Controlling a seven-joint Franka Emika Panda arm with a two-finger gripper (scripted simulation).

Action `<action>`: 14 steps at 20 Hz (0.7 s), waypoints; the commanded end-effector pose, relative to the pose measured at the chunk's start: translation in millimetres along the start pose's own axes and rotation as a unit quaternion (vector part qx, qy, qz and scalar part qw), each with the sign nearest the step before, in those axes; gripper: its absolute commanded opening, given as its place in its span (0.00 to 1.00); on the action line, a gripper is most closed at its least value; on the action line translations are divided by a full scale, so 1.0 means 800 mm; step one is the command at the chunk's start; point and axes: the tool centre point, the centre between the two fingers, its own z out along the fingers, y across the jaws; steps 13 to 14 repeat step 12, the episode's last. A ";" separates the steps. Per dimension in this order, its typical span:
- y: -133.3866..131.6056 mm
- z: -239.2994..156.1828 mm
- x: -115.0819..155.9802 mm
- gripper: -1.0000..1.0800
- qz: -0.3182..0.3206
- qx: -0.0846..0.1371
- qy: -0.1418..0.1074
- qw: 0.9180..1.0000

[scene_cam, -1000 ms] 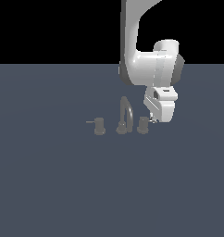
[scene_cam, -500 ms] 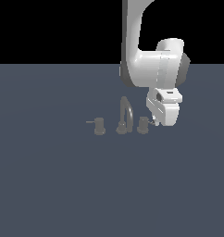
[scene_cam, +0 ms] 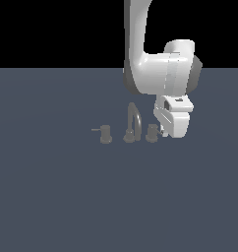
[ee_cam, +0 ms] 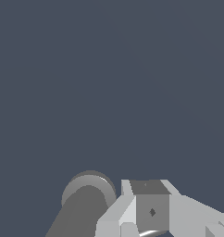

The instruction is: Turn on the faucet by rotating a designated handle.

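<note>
The faucet (scene_cam: 133,120) stands mid-floor, its arched spout between two short knobs. The handle (scene_cam: 151,133) is the knob on the exterior view's right; its lever rod is partly hidden behind my hand. The twin knob (scene_cam: 105,134) has its rod pointing to the exterior view's left. My gripper (scene_cam: 163,132) is low, right beside the handle on the side away from the spout; whether it touches is unclear. In the wrist view the handle (ee_cam: 88,198) shows as a grey cylinder next to my gripper (ee_cam: 152,212), whose fingers show no gap and hold nothing.
A flat dark blue-grey floor (scene_cam: 67,197) spreads all around the faucet. The white arm (scene_cam: 140,49) comes down from above, behind the spout.
My hand has sunk a little and edged toward the exterior view's right, ending low beside the handle. The handle's lever rod has turned and now slants down; the other knob looks unmoved.
</note>
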 end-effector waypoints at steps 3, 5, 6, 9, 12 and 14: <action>0.009 -0.001 -0.031 0.00 -0.010 -0.004 -0.006 1.000; 0.008 0.000 -0.017 0.00 0.000 -0.003 -0.001 1.000; 0.006 -0.001 -0.027 0.00 -0.001 -0.003 -0.002 1.000; 0.000 -0.001 -0.055 0.00 -0.006 -0.004 -0.004 1.000; -0.004 -0.001 -0.075 0.00 -0.009 -0.004 -0.006 1.000; -0.004 -0.001 -0.075 0.00 -0.009 -0.004 -0.006 1.000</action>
